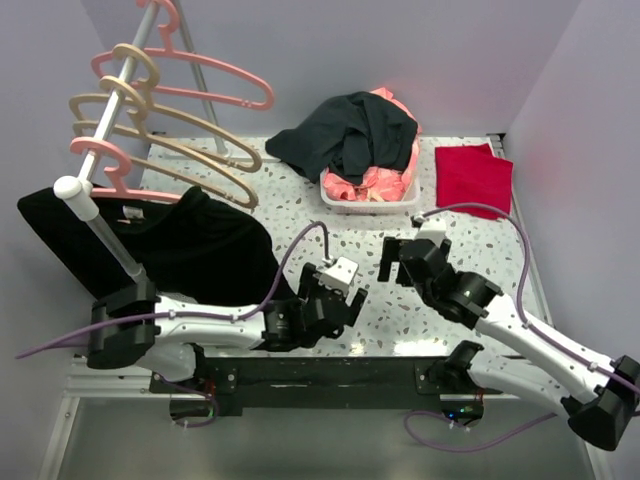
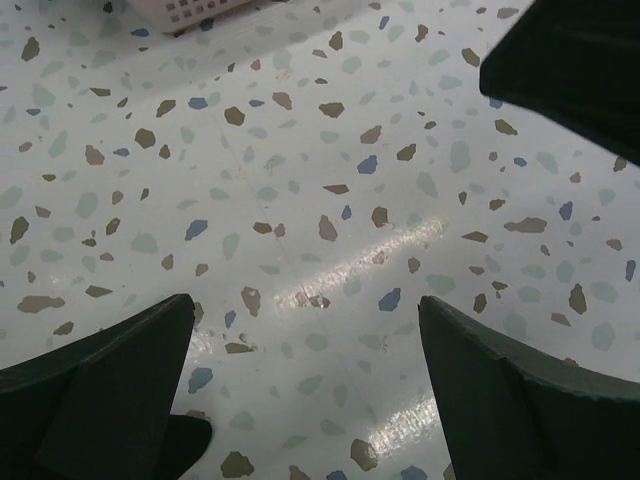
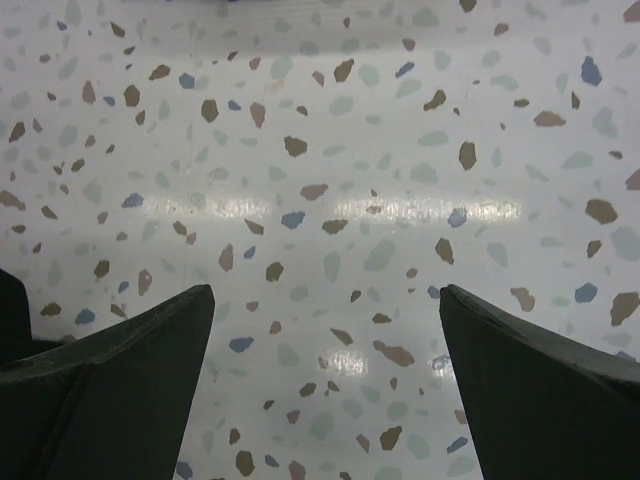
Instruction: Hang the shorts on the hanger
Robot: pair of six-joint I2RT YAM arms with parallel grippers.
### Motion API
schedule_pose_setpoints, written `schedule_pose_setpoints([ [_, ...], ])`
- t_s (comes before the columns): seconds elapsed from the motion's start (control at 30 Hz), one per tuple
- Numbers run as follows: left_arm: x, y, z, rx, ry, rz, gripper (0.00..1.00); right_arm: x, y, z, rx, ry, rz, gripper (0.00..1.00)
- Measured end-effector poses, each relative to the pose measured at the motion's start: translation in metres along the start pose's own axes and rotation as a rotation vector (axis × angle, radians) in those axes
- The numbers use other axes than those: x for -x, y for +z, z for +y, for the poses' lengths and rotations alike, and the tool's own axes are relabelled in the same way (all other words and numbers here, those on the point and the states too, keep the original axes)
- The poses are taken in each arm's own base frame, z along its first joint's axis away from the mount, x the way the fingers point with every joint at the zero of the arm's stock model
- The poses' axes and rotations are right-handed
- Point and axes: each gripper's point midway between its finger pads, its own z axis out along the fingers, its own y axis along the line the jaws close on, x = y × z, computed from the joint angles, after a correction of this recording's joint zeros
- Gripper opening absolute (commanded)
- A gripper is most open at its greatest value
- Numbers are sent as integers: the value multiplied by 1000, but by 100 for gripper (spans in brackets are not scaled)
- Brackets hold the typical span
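The black shorts (image 1: 170, 245) hang spread out at the left, under the nearest pink hanger (image 1: 105, 155) on the slanted rail (image 1: 108, 235). Where the fabric meets that hanger is hard to make out. My left gripper (image 1: 345, 280) hovers low over the speckled table, right of the shorts and apart from them. In the left wrist view this gripper (image 2: 305, 305) is open with only tabletop between its fingers (image 2: 110, 380). My right gripper (image 1: 400, 255) is beside it at mid-table. The right wrist view shows that gripper (image 3: 326, 292) open too, with nothing held.
More pink and beige hangers (image 1: 190, 130) sit higher on the rail. A white basket (image 1: 370, 205) at the back holds a dark grey-green garment (image 1: 350, 135) over pink cloth. A folded red cloth (image 1: 472, 175) lies at the back right. A black shape (image 2: 570, 70) enters the left wrist view's corner.
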Motion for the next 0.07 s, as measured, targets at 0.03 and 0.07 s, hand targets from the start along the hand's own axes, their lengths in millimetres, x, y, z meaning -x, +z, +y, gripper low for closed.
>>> schedule_pose_setpoints([
  [0.03,4,-2,1,-4,-9,-7,100,-7,-1,-2,9,15,7,99],
  [0.07,8,-4,1,-9,-19,-15,100,-11,-2,-3,21,29,12,99],
])
